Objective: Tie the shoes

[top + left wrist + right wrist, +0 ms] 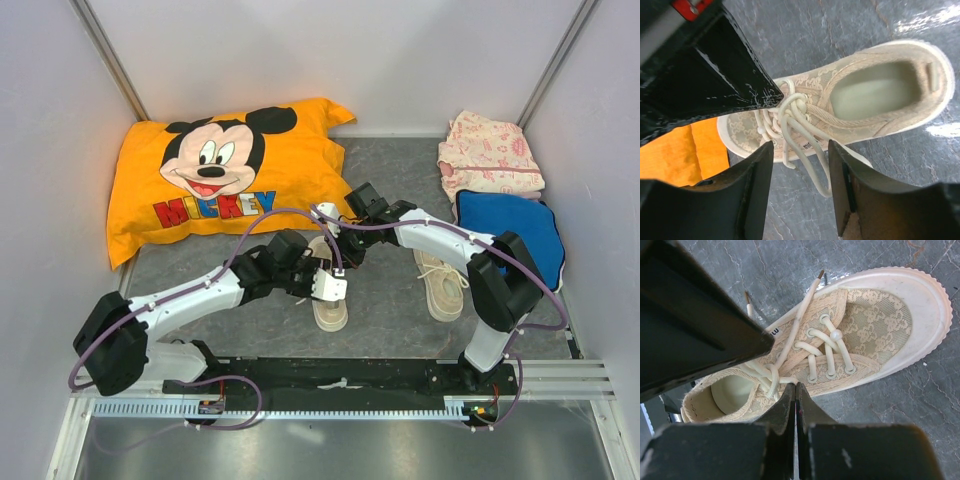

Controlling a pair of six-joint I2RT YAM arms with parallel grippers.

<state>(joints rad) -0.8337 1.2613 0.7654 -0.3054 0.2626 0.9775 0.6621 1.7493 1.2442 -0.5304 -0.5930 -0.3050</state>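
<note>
Two cream shoes stand on the grey table. One shoe [443,285] stands alone on the right, laces loose. The other shoe [330,308] [880,95] [875,325] sits in the middle under both grippers, with a knot [796,106] [769,374] in its white lace. My left gripper [330,285] [800,150] is open, and a hanging lace loop [816,167] lies between its fingers, close to the right one. My right gripper [345,248] [796,387] is shut at the knot, with a lace strand running into its tips. Two lace ends [805,305] lie off the left side.
An orange Mickey pillow [225,175] lies at the back left. A pink floral cloth [490,155] and a blue cloth [510,225] lie at the back right. White walls close in the left, right and back. The arms' base rail [340,380] runs along the near edge.
</note>
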